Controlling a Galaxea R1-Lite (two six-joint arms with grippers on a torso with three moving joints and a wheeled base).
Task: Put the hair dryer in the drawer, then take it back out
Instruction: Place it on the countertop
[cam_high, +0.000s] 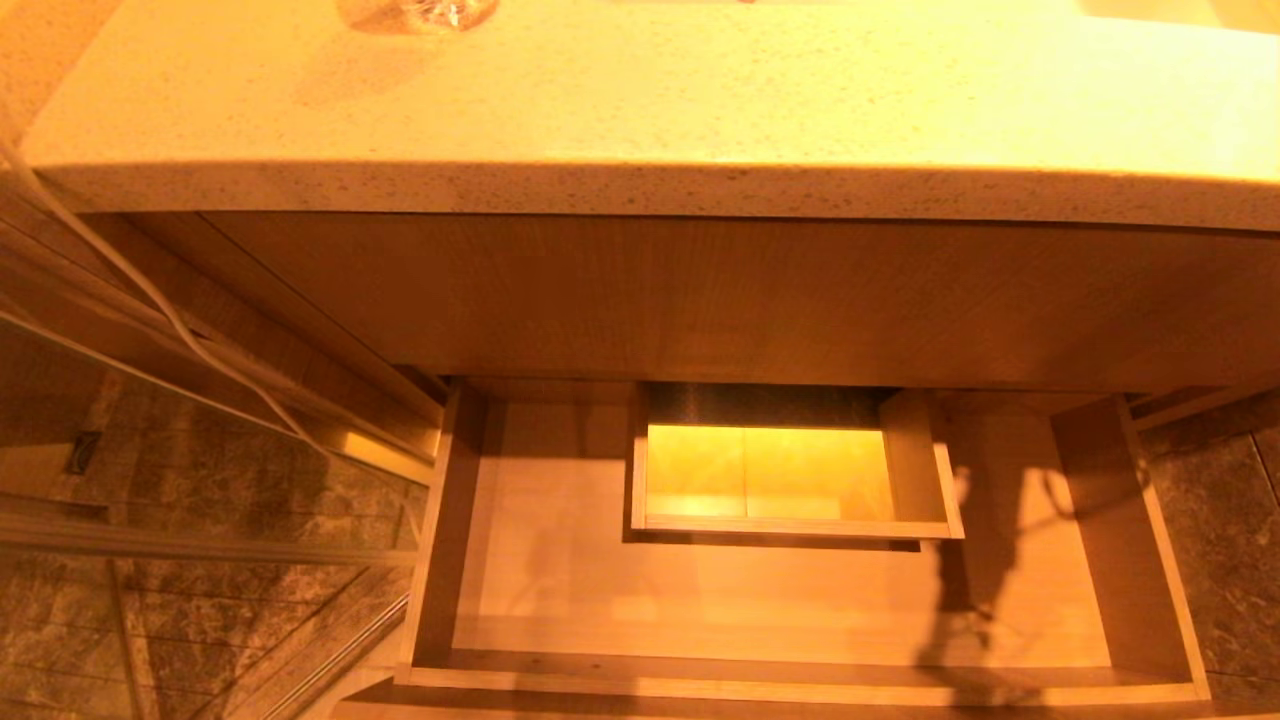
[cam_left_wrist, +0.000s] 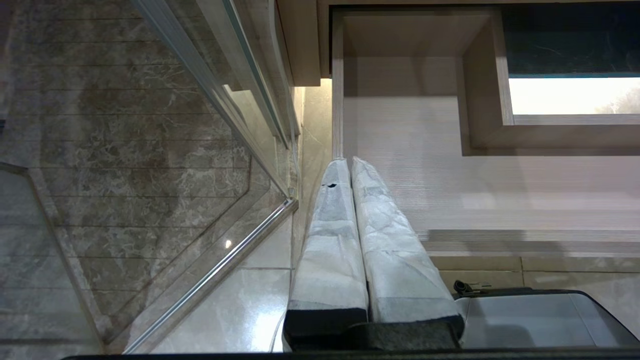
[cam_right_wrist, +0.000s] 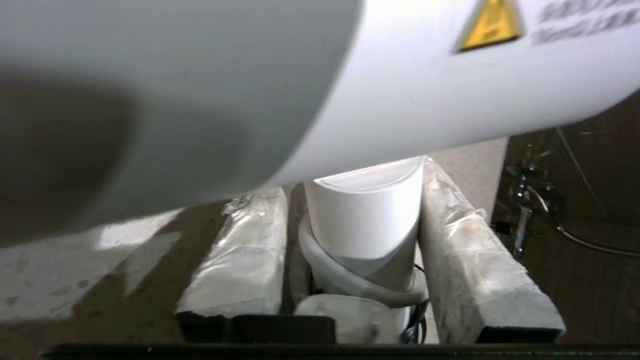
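Under the speckled stone counter (cam_high: 640, 90), the drawer (cam_high: 800, 600) stands pulled out with nothing lying in it. My right claw (cam_right_wrist: 350, 200) is clamped on the hair dryer (cam_right_wrist: 370, 215) by its handle, which runs along my fingers with the head beyond the tips. My left claw (cam_left_wrist: 350, 165), fingers together, hangs parked at the drawer's left wall.

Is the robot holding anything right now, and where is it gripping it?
The right gripper holds the hair dryer by its handle; the left gripper holds nothing.
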